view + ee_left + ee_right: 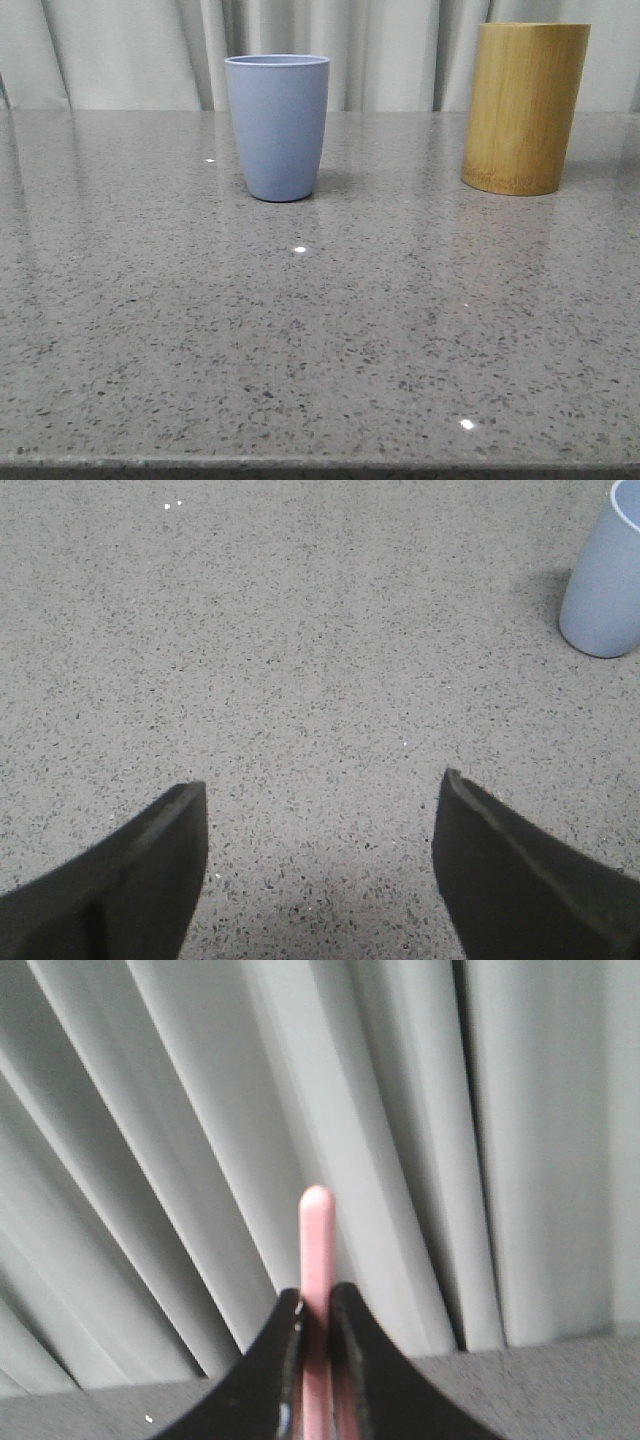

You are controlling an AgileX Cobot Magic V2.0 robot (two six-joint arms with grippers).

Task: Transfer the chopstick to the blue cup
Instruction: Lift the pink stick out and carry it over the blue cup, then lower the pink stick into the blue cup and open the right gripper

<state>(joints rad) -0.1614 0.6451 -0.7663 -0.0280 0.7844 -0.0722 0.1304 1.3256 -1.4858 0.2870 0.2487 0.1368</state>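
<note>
The right hand (316, 1305) is pinching a pink chopstick (316, 1245) between its two black fingers. The rounded top of the stick pokes up above the fingertips, in the middle of the right wrist picture, with grey curtain (180, 1110) behind it. So the pick-up looks done, and the carrying step looks to be the one going on now.

The blue cup (278, 125) stands upright on the bench (320, 330), a little left of the middle in the upper half of the front picture. The tall bamboo holder (525, 105) stands well apart from it, at the upper right. The cup also shows at the far right edge of the left wrist picture.

The left hand (320, 800) is spread wide, with nothing between its fingers. It hangs over bare bench, with the cup off to one side.

Next, I think the right hand has to bring the stick over the cup's open mouth, keep it standing straight, lower it in and then let go. The mouth is much wider than the stick, so aiming should not be hard. A tall stick could lean on the rim.

Some things cannot be seen. Neither arm shows in the front picture. The lower part of the stick is hidden by the fingers. I cannot tell if it is one stick or two pressed together. I cannot see inside the cup or the holder either.
</note>
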